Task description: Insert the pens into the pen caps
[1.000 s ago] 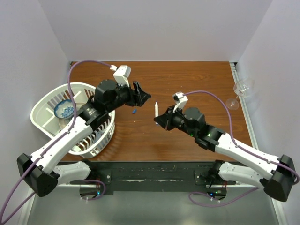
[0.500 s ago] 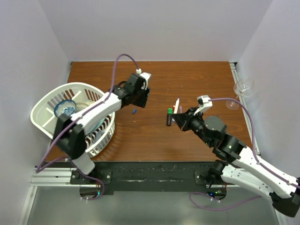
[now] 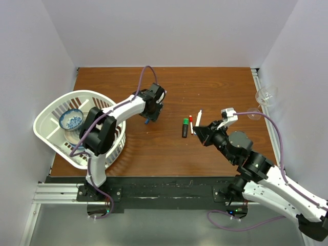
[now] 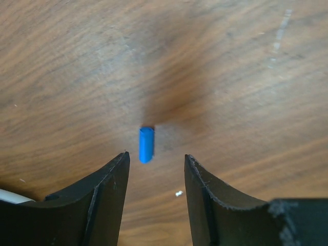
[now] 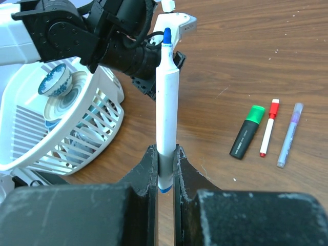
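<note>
Blue cap (image 4: 146,144) lies on the table (image 4: 246,77), just ahead of the half-spread left fingers (image 4: 110,189) and untouched. Centre them over it, lower, then pinch. Right fingers (image 5: 146,177) clamp the white pen (image 5: 166,102) upright.

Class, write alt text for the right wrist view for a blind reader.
The right pincer clamps a blue-tipped white pen. To its right on the table lie a green-capped black marker, a red-capped pen and a pale lilac pen.

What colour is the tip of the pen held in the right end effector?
Blue. The pen shows it best in the right wrist view.
</note>
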